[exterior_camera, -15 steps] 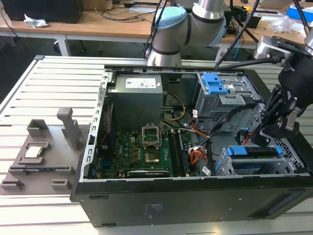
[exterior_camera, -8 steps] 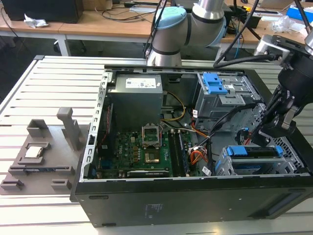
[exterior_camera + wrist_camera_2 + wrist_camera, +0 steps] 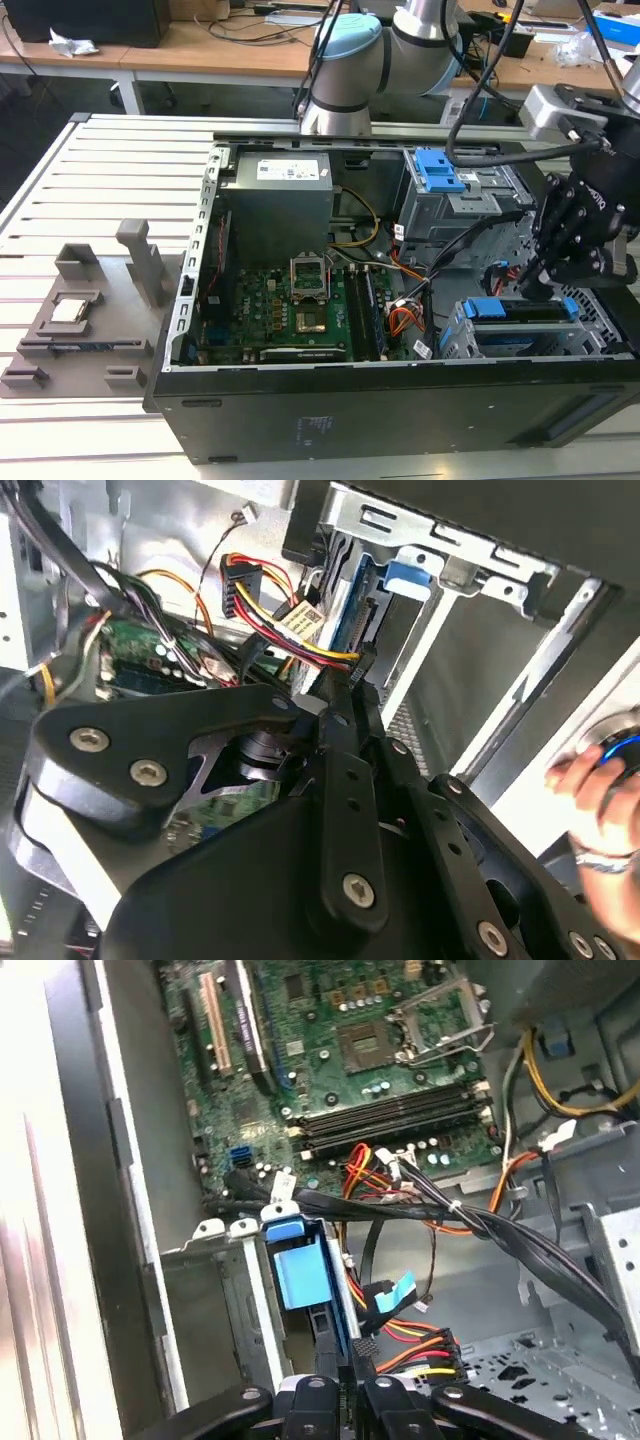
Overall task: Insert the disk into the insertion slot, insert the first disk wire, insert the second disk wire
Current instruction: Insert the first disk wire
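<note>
Gripper (image 3: 527, 288) (image 3: 348, 685) (image 3: 345, 1380), jaws drawn together, tips set at the end of the disk (image 3: 520, 312) (image 3: 303, 1275); a small black plug (image 3: 365, 1346) on red, yellow and orange wires (image 3: 300, 630) is held between the tips. The disk, framed by its blue carrier, sits inside the insertion slot (image 3: 465, 340) (image 3: 225, 1290), a low grey metal bay in the corner of the open computer case (image 3: 350, 410) at the exterior view's right; the carrier's blue tab shows at the bay's mouth in both wrist views. Black and coloured cables cross from the bay toward the motherboard (image 3: 290, 310) (image 3: 380, 1060), which lies flat in the middle of the case. Beyond the bay, farther from the exterior camera, stands a taller grey cage with a blue latch (image 3: 440, 190); beside it, toward the exterior view's left, a grey power supply (image 3: 280, 195). The case rests on a slatted metal table (image 3: 100, 170); a grey fixture tray (image 3: 80, 320) lies right beside it, at the exterior view's left. In the second wrist view a person's hand (image 3: 590, 790), blurred, shows outside the case wall.
</note>
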Tool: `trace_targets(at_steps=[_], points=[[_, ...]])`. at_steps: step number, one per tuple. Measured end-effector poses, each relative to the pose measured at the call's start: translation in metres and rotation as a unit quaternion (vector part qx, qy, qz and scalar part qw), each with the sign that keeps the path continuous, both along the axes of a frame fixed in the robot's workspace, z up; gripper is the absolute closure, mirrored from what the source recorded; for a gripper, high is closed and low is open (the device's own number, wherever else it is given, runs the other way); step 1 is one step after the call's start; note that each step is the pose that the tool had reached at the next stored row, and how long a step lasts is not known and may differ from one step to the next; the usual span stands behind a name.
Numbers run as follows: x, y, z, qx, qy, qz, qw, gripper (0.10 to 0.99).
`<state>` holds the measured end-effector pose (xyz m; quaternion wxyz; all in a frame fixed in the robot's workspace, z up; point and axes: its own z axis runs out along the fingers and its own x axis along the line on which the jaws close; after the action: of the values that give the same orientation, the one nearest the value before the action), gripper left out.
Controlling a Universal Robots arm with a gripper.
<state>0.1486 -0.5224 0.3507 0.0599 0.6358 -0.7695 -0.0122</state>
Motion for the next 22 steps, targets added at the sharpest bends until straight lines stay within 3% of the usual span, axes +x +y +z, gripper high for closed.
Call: trace_targets(at_steps=[2, 5, 8, 10, 12, 13, 16, 17, 19, 20, 21, 22], points=[[0.0000, 0.0000, 0.0000, 0.0000, 0.0000, 0.035, 0.9994, 0.922], [0.0000, 0.0000, 0.0000, 0.0000, 0.0000, 0.062, 0.9981, 0.922], [0.0000, 0.0000, 0.0000, 0.0000, 0.0000, 0.094, 0.9956, 0.922], [0.0000, 0.0000, 0.0000, 0.0000, 0.0000, 0.134, 0.9910, 0.922], [0.0000, 0.0000, 0.0000, 0.0000, 0.0000, 0.152, 0.9883, 0.922], [0.0000, 0.0000, 0.0000, 0.0000, 0.0000, 0.169, 0.9856, 0.922], [0.0000, 0.0000, 0.0000, 0.0000, 0.0000, 0.199, 0.9800, 0.922], [0.0001, 0.0000, 0.0000, 0.0000, 0.0000, 0.203, 0.9792, 0.922], [0.0001, 0.0000, 0.0000, 0.0003, -0.0001, 0.203, 0.9791, 0.922], [0.0001, 0.0000, 0.0001, 0.0036, -0.0008, 0.203, 0.9791, 0.922], [0.0002, 0.0000, 0.0000, 0.0137, -0.0028, 0.202, 0.9794, 0.922], [0.0002, 0.0000, 0.0000, 0.0172, -0.0036, 0.197, 0.9803, 0.922]])
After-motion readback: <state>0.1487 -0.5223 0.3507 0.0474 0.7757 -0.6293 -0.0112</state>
